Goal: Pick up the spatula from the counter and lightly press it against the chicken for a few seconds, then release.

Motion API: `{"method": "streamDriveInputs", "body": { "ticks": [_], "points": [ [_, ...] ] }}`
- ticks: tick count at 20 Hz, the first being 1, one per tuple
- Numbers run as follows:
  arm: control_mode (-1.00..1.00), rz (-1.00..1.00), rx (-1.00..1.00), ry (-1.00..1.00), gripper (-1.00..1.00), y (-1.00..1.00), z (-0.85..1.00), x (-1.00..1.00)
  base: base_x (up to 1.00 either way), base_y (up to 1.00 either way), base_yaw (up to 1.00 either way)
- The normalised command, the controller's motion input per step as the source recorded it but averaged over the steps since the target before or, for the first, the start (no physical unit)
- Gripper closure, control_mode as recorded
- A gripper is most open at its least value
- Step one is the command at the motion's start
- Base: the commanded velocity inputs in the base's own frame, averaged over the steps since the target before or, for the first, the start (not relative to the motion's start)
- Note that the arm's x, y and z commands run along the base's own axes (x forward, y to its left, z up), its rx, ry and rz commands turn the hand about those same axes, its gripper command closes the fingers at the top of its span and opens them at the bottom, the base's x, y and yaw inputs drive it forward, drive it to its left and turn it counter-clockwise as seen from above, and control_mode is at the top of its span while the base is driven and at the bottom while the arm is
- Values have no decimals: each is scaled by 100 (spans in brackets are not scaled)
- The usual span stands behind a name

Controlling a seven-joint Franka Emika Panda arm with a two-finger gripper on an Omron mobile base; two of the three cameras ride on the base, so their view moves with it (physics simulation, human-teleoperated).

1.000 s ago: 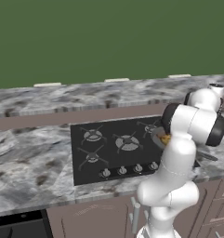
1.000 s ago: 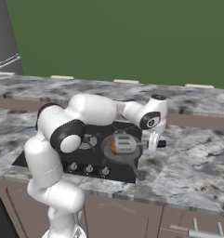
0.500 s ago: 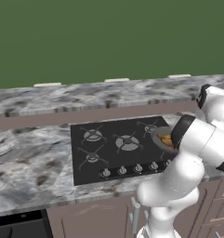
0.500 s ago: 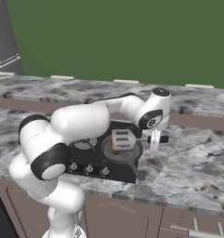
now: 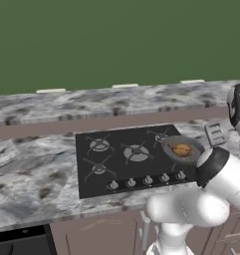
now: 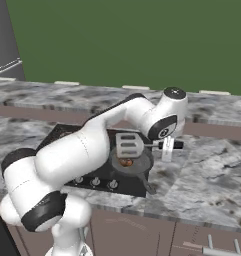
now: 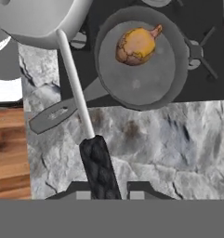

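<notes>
The two-finger gripper is clamped on the black textured handle of the spatula, so the pick-up looks done and the task's tool is off the counter and in the hand. Follow the thin pale shaft outward and the slotted grey blade hangs in the air at the near rim of the round grey frying pan, above it and not yet on the meat. In that pan sits the golden-brown piece of chicken, apart from the blade. By my reading the carry is ending and the press comes next: slide the blade over the chicken, ease it down flat and gently, hold, then let go. The count: one spatula, one pan, one piece of chicken, one black gas cooktop with five knobs along its front, set in the grey marbled stone counter.
</notes>
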Motion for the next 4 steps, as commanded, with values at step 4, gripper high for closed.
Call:
{"method": "streamDriveInputs", "body": {
  "ticks": [4],
  "points": [
    [-100, 0, 0, -12, 100, 25, 43, -58, 0, 0, 0]
  ]
}}
